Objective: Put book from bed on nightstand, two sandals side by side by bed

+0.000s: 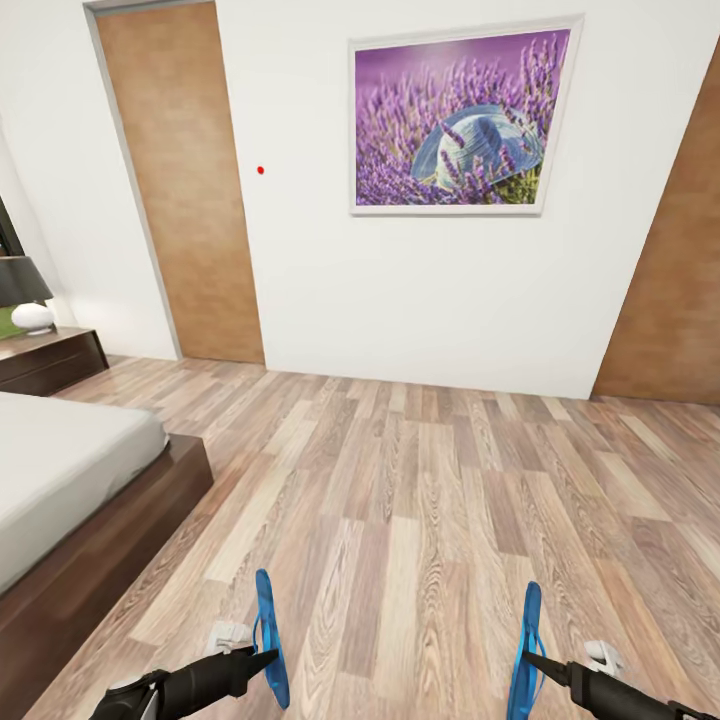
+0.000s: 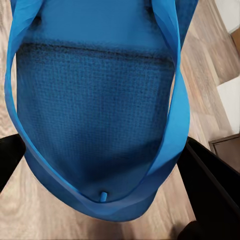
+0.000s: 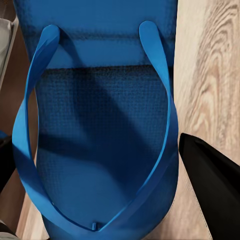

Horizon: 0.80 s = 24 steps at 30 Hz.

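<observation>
Head view: each gripper, left (image 1: 262, 657) and right (image 1: 532, 660), clamps one thin blue sandal (image 1: 268, 640) (image 1: 525, 655) on edge, long axis pointing away over the wood-plank floor (image 1: 420, 500).

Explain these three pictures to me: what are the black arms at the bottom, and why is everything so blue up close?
It is a simulated two-armed robot in a bedroom. The big picture comes from its head camera, looking down over both arms. Its left claw holds one blue sandal on edge, and its right claw holds the other sandal. The two close pictures come from cameras on each wrist, so each sandal looms large: the left one and the right one. On the left stand the bed and a nightstand with a lamp. Ahead is bare wood floor.
</observation>
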Motion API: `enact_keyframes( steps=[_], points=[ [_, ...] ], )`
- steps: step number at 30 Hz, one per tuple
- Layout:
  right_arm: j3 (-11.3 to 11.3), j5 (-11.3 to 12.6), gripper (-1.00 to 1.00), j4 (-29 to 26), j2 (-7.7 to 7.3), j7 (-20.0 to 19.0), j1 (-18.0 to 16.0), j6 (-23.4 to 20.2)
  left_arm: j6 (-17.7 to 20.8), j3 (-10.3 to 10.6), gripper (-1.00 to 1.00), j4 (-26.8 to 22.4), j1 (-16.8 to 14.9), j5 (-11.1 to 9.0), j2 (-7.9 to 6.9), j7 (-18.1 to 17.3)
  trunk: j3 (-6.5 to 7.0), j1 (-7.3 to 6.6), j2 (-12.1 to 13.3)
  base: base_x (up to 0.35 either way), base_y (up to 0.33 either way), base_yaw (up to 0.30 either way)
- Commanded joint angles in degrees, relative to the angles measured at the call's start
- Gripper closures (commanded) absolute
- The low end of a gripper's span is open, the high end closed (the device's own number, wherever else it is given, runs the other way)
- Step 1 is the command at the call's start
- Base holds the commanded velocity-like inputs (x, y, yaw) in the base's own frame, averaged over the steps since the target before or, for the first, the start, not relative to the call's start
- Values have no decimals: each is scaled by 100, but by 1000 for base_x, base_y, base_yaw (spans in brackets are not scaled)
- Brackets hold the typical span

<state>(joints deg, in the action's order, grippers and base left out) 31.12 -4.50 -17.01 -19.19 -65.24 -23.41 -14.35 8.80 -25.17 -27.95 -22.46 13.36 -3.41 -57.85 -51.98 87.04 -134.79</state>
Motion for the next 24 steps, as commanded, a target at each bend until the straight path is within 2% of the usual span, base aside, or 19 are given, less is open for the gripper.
enact_keyframes(
  steps=[1, 24],
  points=[
    [52, -42, 100, -5, 3, -24, -5, -50, 60, -49, 100, -5, -5, 34, 10, -39, -6, 2, -2, 328, 0, 0],
    [52, -43, 100, -4, 21, -9, -5, -24, 75, -50, 100, 123, -4, 35, 7, -42, -6, 2, -2, 328, 0, 0]
  ],
)
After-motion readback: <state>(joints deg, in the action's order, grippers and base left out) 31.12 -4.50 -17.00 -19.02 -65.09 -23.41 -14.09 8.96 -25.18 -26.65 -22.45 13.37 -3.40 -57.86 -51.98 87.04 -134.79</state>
